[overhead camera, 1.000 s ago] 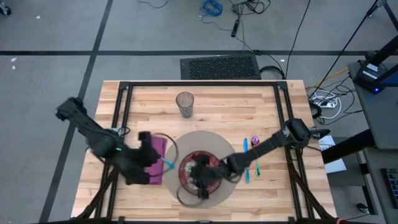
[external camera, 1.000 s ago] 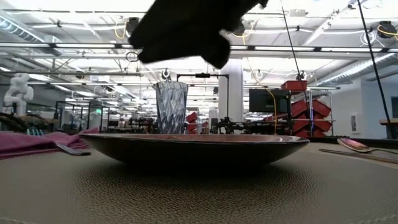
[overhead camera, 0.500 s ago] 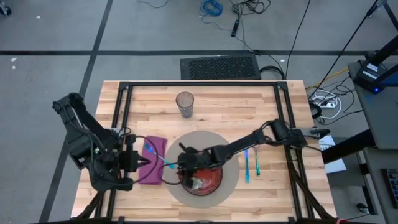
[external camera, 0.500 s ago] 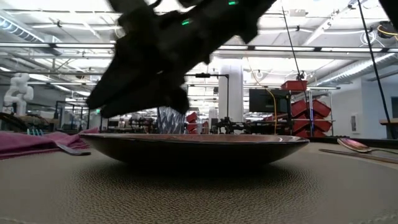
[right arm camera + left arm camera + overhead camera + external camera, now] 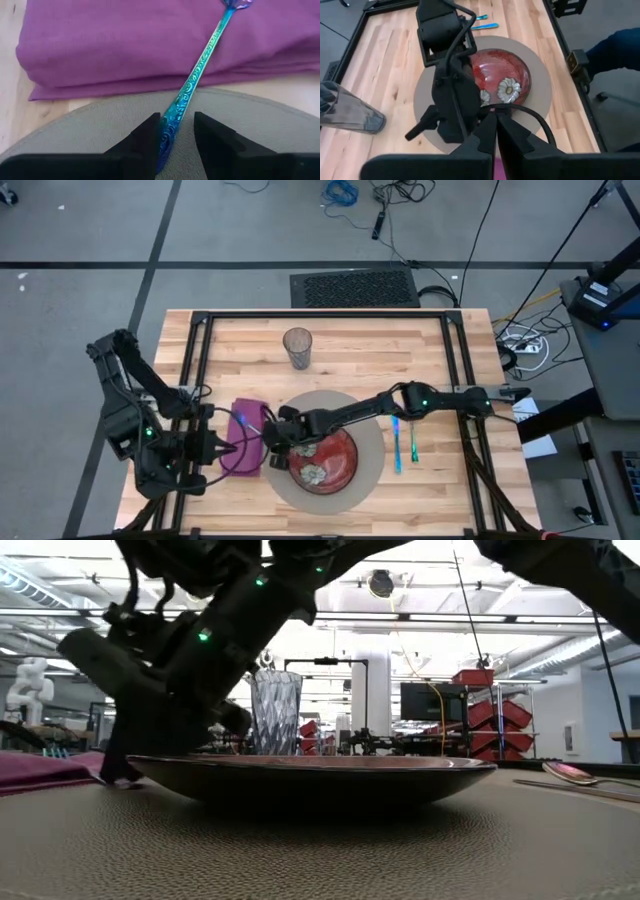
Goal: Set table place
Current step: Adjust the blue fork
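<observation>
A blue utensil (image 5: 200,60) lies with its head on the purple napkin (image 5: 245,442) and its handle end on the grey-tan mat (image 5: 368,412). My right gripper (image 5: 177,117) reaches across the red plate (image 5: 330,460) to the mat's left edge. It is open, with one finger on each side of the handle end. My left gripper (image 5: 495,119) is shut and empty at the napkin's left side (image 5: 218,448). A clear glass (image 5: 297,348) stands on the table behind the mat. Blue cutlery (image 5: 397,448) lies on the table right of the mat. My right gripper comes slanting down from the table's right, fingers astride the utensil's handle end (image 5: 169,131) and lying along it. One finger (image 5: 150,132) is right beside the handle; whether it touches I cannot tell. The utensil lies flat on the napkin and mat.
The table's black frame rails (image 5: 200,360) run along its left, right and far sides. Bare wood (image 5: 400,350) lies between the glass and the right rail. In the low view the plate (image 5: 310,775) fills the foreground, with the glass (image 5: 275,710) behind it.
My right gripper has moved from over the plate toward the table's left edge and come down at the utensil's handle end. My left gripper has drawn back off the napkin toward the table's left and near edges.
</observation>
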